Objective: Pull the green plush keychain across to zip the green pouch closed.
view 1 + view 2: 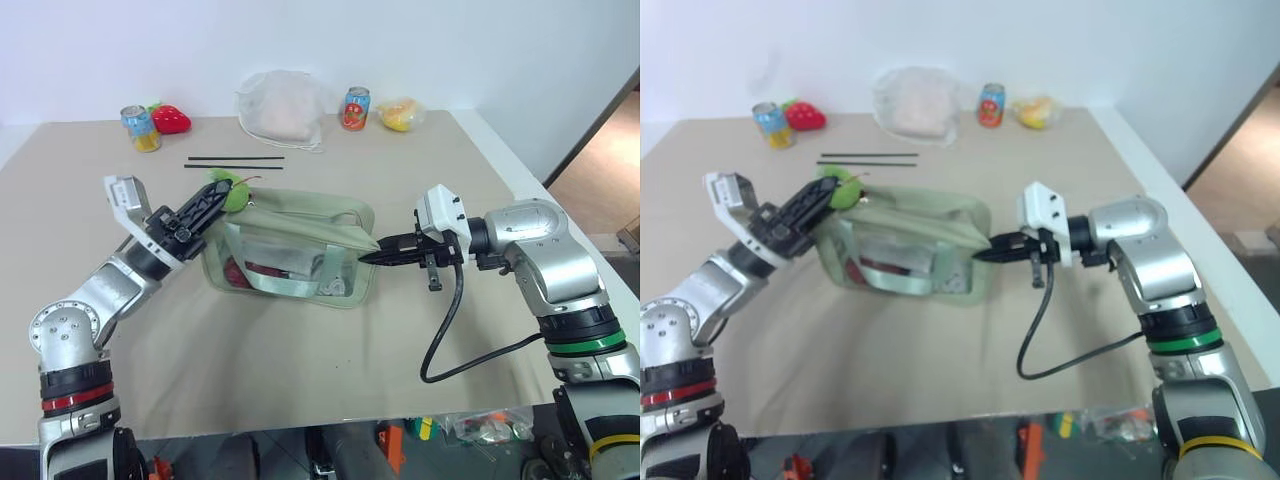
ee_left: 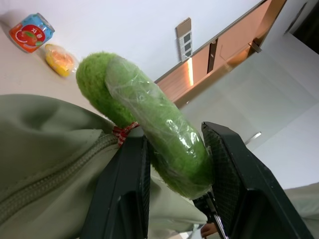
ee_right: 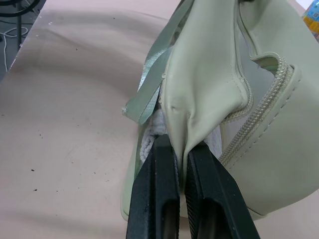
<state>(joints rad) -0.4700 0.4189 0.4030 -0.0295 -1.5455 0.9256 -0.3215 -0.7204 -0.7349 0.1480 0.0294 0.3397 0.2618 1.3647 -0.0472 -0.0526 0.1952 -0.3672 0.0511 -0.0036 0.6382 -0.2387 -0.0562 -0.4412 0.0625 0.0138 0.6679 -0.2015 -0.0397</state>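
Note:
The green pouch lies on the table's middle, pale sage fabric with clear sides and webbing straps. Its zipper runs along the top. The green plush keychain, a lime fuzzy ring wrapped in clear film, sits at the pouch's left end. My left gripper is shut on the keychain, one finger on each side of the ring. My right gripper is shut on the pouch's right end fabric, pinching a fold between its fingers.
At the table's back stand a can, a red strawberry toy, a white mesh bag, a second can and a yellow fruit in clear plastic. Two black sticks lie behind the pouch. A black cable hangs from my right wrist.

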